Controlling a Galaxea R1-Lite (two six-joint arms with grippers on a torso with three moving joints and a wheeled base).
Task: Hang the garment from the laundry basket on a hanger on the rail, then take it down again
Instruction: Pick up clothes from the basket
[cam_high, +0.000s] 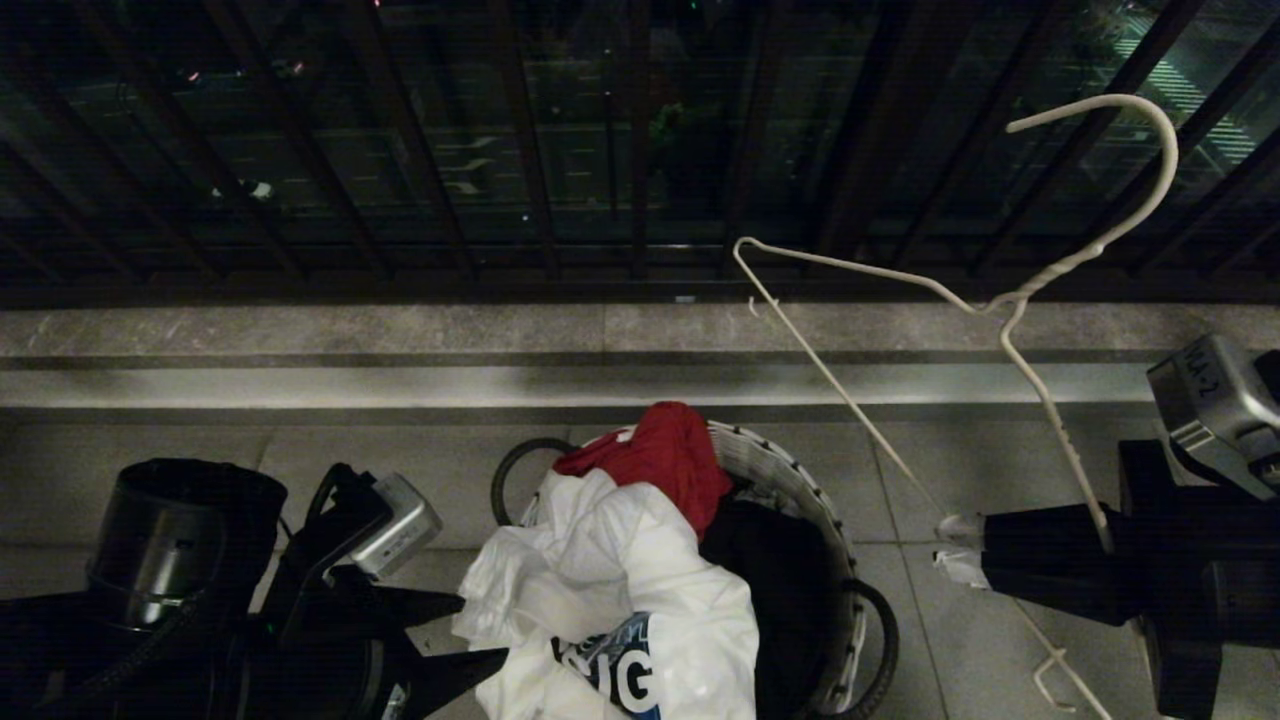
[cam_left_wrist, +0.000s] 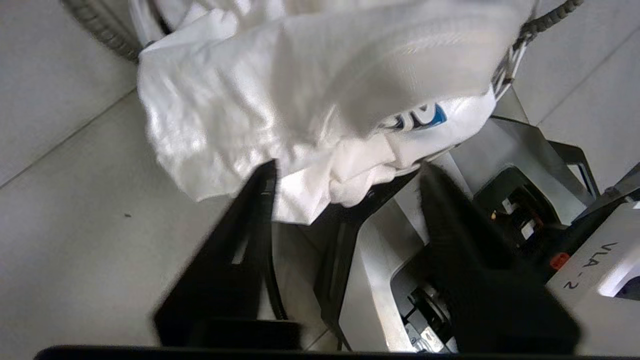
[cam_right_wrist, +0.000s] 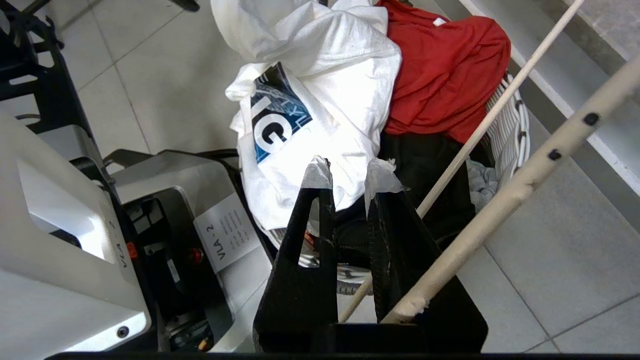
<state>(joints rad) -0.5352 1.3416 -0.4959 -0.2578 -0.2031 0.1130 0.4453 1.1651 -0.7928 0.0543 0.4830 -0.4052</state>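
The garment (cam_high: 620, 560), a white T-shirt with a blue print, is heaped on top of the laundry basket (cam_high: 800, 480) and spills over its near rim. My left gripper (cam_high: 478, 630) is low at the shirt's left edge. In the left wrist view it (cam_left_wrist: 347, 172) stands open, and a fold of the garment (cam_left_wrist: 250, 100) hangs down between its fingertips. On the right, my right gripper (cam_high: 958, 548) holds the thin white hanger (cam_high: 1040, 270) up in the air with its hook uppermost. In the right wrist view its taped tips (cam_right_wrist: 347, 172) are nearly together, and the hanger (cam_right_wrist: 480, 125) crosses behind them. The rail is out of view.
A red garment (cam_high: 670, 455) and a black one (cam_high: 770, 570) lie in the basket beside the shirt. The dark balcony railing (cam_high: 640, 150) and a stone kerb (cam_high: 400, 330) run across behind it. My own base (cam_right_wrist: 65, 225) stands close to the basket's near side.
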